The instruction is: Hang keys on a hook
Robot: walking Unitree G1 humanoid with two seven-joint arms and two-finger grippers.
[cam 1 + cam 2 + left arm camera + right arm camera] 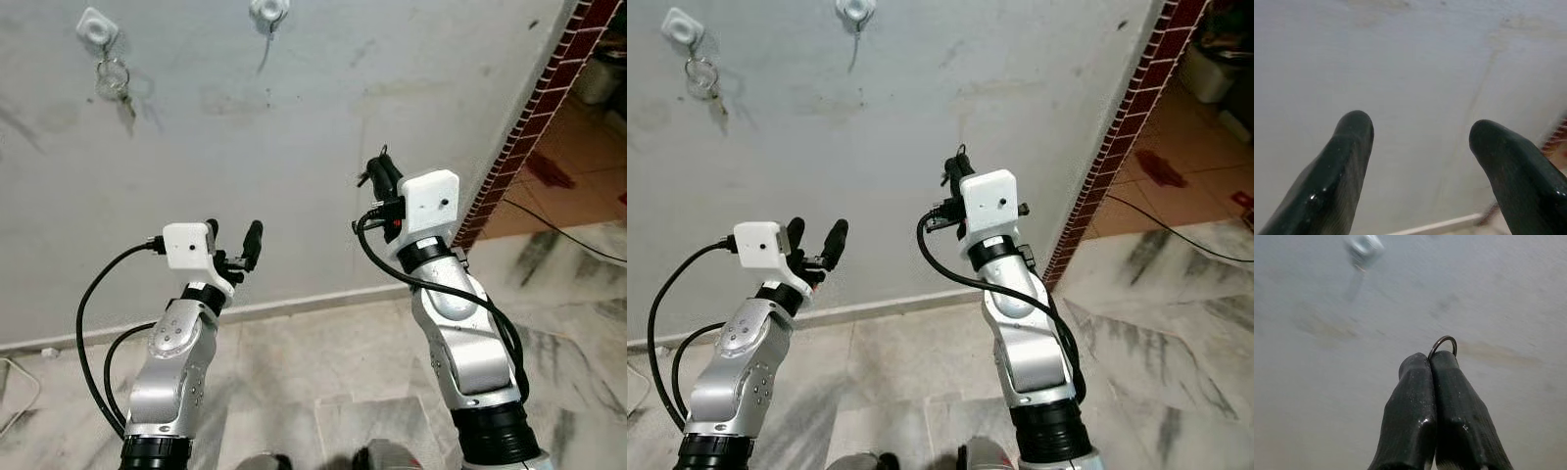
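Facing a pale grey wall [323,127], stained and scuffed, meeting a marbled tile floor [294,352] along a light skirting strip. At the wall's right end, a dark red brick-patterned edge [529,127] running down to the floor, with a reddish tiled area beyond it.

Two silver arms raised toward the wall. Left arm bent up on the left, its left hand [233,245] wide open and holding nothing; in the left wrist view the two black fingers [1342,171] stand well apart with bare wall between them. Right arm lifted higher on the right, its right hand [1431,363] pressed shut, fingertips together, pinching a thin dark key ring [1444,343] whose loop arches up just past the tips. Any keys below the ring hidden by the fingers; cannot tell. Black cables looping from both wrists down along the forearms.

High on the wall, two white hooks. Left hook [97,27] already carrying a metal ring with keys [114,80] hanging down from it against the wall. Second hook [268,10] to its right at the top edge of the head views, casting a thin shadow down the wall; the same hook [1362,246] seen blurred in the right wrist view, above and well apart from the pinched ring.
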